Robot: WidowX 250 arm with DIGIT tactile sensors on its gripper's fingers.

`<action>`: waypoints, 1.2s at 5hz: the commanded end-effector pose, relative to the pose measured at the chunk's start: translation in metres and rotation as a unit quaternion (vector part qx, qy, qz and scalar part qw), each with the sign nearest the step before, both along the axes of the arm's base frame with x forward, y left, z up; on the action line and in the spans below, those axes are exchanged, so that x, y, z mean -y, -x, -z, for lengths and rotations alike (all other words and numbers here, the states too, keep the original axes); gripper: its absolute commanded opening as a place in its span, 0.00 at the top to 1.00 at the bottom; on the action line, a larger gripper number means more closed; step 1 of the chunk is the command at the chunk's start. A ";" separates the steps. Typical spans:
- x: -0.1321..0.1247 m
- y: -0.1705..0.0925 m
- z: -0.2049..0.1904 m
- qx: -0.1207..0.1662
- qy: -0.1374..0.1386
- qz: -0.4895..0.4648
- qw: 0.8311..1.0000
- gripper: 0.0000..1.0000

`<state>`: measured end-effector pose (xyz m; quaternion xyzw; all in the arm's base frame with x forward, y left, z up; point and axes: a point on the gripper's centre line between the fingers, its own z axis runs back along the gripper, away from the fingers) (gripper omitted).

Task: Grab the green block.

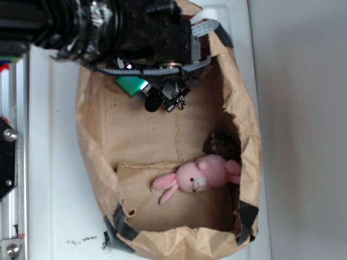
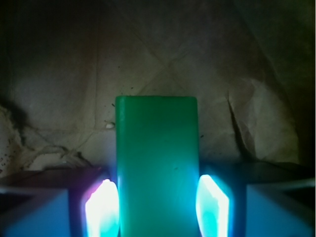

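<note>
The green block [image 2: 157, 163] is a flat, bright green rectangle standing lengthwise between my fingers in the wrist view. My gripper [image 2: 157, 210] is shut on it, with a glowing pad [image 2: 102, 210] pressed against each long side. Crumpled brown paper lies behind it. In the exterior view the green block [image 1: 132, 85] shows at the upper left inside the paper bag, partly hidden under the black arm. My gripper [image 1: 157, 96] reaches down right beside it. I cannot tell whether the block is lifted off the bag floor.
The brown paper bag [image 1: 92, 146] has tall crumpled walls all round. A pink plush bunny [image 1: 203, 176] lies at its lower right. A dark brown lump [image 1: 219, 143] sits just above the bunny. The bag rests on a white surface [image 1: 51, 162].
</note>
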<state>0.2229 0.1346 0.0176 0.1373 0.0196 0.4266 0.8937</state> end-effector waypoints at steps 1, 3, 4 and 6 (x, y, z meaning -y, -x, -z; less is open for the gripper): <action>-0.002 -0.006 -0.005 0.007 0.003 0.002 1.000 1.00; 0.009 -0.008 -0.053 0.046 0.045 0.040 0.997 1.00; 0.026 -0.013 -0.087 0.077 0.056 0.092 0.991 1.00; 0.078 -0.017 -0.125 0.078 0.054 0.252 0.963 1.00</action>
